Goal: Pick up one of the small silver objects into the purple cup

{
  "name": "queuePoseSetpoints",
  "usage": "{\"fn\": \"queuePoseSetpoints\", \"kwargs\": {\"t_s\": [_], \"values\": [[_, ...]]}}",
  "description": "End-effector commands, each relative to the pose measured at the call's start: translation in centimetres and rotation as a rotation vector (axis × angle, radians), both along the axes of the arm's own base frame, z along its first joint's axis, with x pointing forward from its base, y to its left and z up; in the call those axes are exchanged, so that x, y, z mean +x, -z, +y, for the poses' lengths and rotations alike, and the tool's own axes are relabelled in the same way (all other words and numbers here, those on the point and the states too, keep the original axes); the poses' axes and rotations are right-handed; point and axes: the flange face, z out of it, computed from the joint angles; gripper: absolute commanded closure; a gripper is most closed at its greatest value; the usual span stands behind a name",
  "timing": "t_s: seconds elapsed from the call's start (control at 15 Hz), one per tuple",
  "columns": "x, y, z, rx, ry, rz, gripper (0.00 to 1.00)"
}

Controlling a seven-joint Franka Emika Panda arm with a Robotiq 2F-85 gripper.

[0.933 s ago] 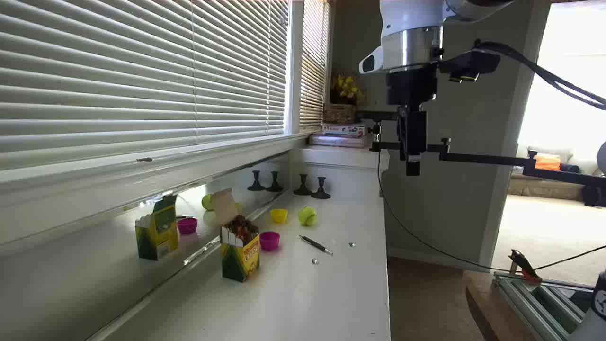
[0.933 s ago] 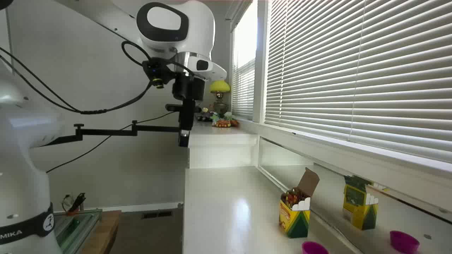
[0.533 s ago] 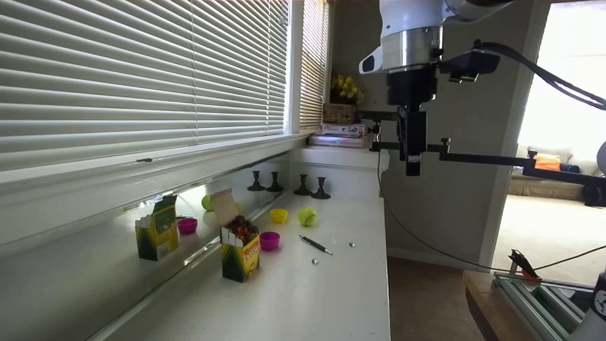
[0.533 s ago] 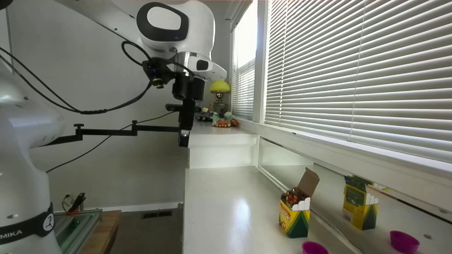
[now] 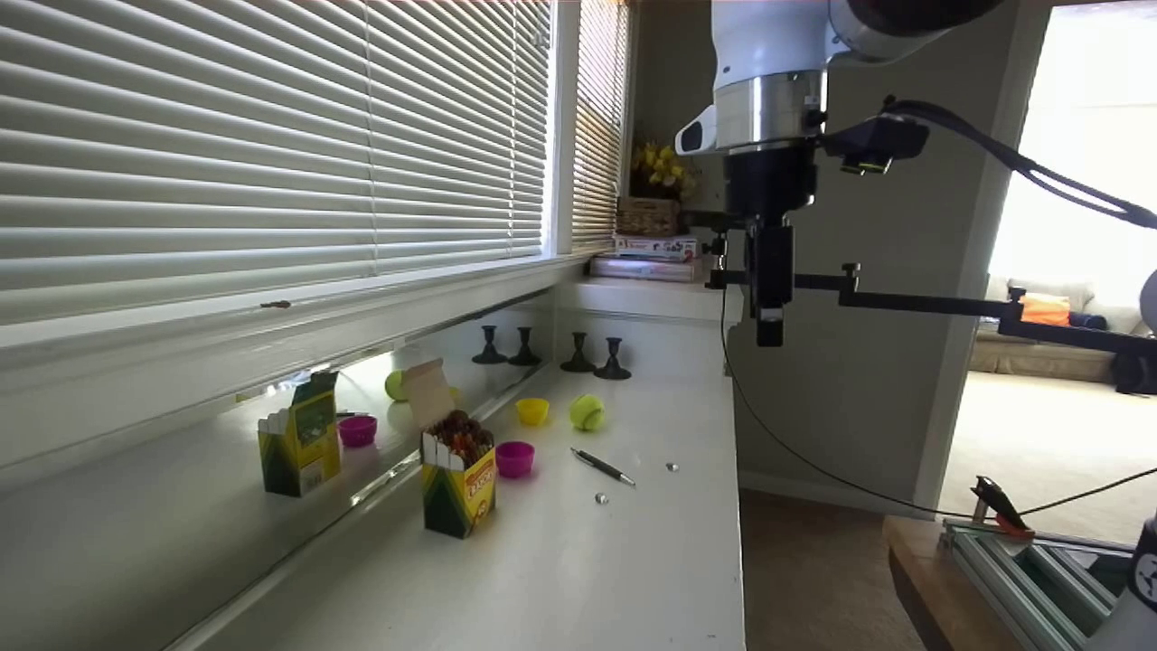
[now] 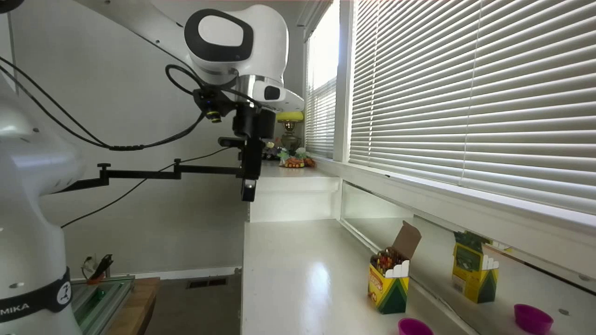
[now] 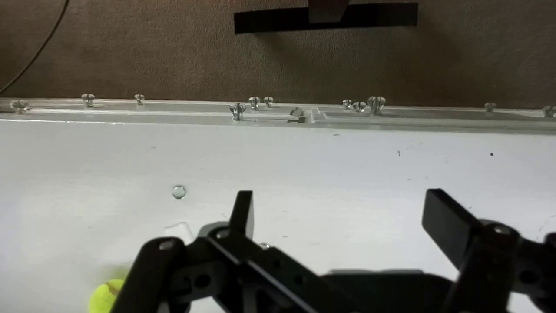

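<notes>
Purple and small, the cup (image 5: 515, 461) stood on the desk (image 5: 651, 579), lower than the tool (image 7: 341, 209) and nearer the blinds (image 5: 271, 136) than it. Hanging over the desk, the tool was spread wide, with nothing in its grasp. Beneath it, in the wrist view, 1 silver piece (image 7: 179, 192) showed clear of the fingers (image 7: 447, 226); another silver piece (image 7: 263, 246) was partly hidden by 1 of them. A pen (image 5: 604, 467) lay below it too.

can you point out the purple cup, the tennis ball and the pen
purple cup (image 5: 515, 463), in an exterior view, on its outer wall
tennis ball (image 5: 587, 413), in an exterior view, middle of its visible side
pen (image 5: 603, 467), in an exterior view, middle of its dark barrel
</notes>
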Motion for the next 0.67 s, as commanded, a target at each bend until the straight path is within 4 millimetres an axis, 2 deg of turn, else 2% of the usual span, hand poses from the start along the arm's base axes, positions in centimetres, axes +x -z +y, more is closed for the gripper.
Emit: {"fn": "queuePoseSetpoints", "kwargs": {"t_s": [0.0,0.6], "values": [[3.3,2.8,-1.2,0.09,0.085,-0.01,0.0],[10.2,11.2,-6.4,0.216,0.371,-0.153,0.0]]}}
